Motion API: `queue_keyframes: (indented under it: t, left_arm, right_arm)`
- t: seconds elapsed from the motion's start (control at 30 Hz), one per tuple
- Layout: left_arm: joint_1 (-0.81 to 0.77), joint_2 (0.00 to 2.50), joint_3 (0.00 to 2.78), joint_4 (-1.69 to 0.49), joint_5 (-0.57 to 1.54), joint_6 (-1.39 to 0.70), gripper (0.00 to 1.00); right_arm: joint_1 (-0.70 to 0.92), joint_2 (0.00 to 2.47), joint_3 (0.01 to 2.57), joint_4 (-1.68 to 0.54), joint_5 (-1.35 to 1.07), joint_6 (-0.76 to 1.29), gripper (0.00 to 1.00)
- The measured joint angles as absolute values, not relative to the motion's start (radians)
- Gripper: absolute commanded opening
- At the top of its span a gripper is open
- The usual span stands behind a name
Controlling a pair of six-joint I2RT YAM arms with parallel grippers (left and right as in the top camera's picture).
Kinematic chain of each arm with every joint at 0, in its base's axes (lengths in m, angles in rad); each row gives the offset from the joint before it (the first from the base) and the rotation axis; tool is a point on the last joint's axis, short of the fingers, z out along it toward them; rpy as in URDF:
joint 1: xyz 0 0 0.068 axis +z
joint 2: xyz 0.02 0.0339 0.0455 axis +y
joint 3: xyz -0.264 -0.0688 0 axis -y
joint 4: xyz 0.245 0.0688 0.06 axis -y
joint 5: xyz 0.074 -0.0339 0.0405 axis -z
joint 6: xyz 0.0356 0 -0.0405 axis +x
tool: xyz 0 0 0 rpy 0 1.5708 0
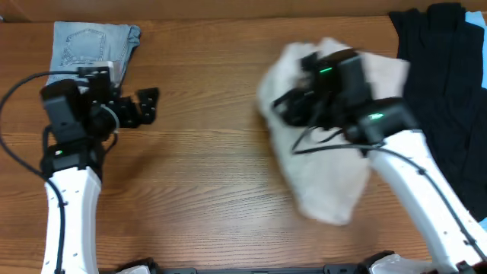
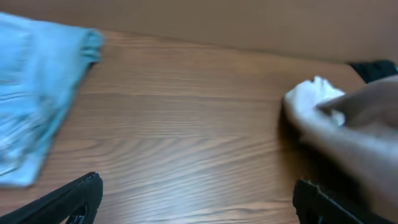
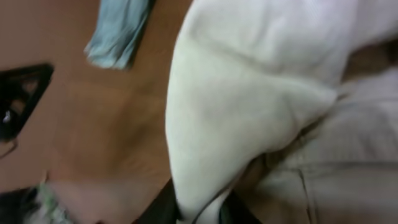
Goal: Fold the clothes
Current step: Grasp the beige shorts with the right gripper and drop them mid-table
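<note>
Brown wood-grain table (image 1: 205, 175), seen from above and from both wrists. The right gripper (image 3: 199, 211) has its two dark fingers close together with a fold of the beige shorts (image 1: 327, 183) drawn to a point between them, so it looks pinched. The wrist sits over the upper part of those shorts, and its white arm slants in from the near right corner. The left gripper (image 2: 196, 193) stands wide open with nothing in it, over bare wood. It points toward the table's middle, and its arm comes up from the near left. By count there are two arms, one pair of beige shorts held up off the table right of centre, one pair of denim shorts (image 1: 91, 42) at the far left, and a heap of black garments (image 1: 449, 91) at the far right, too bunched to count.
</note>
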State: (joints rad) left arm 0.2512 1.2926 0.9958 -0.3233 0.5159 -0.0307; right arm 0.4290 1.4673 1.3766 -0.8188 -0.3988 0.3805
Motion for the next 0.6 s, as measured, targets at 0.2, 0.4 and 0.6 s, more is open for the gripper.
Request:
queue_keyframes:
  t: [0.2, 0.4, 0.6]
  left_arm:
    - [0.337, 1.293, 0.996, -0.335, 0.511, -0.030, 1.00]
    - [0.341, 1.293, 0.996, -0.321, 0.512, -0.030, 1.00]
    - [0.332, 1.293, 0.996, -0.317, 0.520, -0.029, 1.00]
  right_arm:
    - [0.652, 1.611, 1.381, -0.772, -0.358, 0.414, 0.62]
    - [0.619, 1.629, 1.382, -0.790, -0.345, 0.418, 0.64]
    - [0.405, 1.605, 1.383, -0.958, -0.255, 0.419, 0.69]
